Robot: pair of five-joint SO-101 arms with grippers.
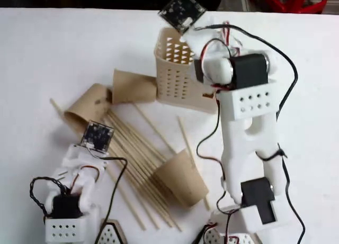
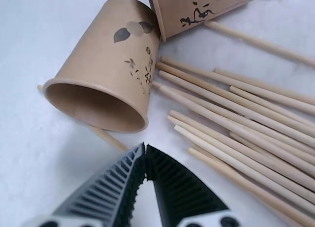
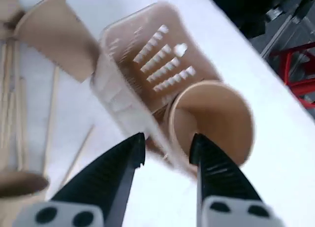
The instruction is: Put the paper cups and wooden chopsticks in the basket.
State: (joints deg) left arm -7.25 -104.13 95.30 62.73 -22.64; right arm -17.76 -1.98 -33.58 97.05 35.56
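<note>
High view: right arm (image 1: pixel 246 122) covers the basket's (image 1: pixel 172 69) right side. Left arm (image 1: pixel 66 201) is cut by the bottom edge; its camera board (image 1: pixel 98 135) hides part of the left cup (image 1: pixel 85 109). Chopsticks (image 1: pixel 132 154) run under the front cup (image 1: pixel 180 178). Right wrist view: basket and far cup (image 3: pixel 216 113) are blurred. Can't tell if that cup is inside the basket or beside it, or if the right gripper (image 3: pixel 167 145) touches either. Left wrist view: second cup (image 2: pixel 197 8) is cut by the edge.
</note>
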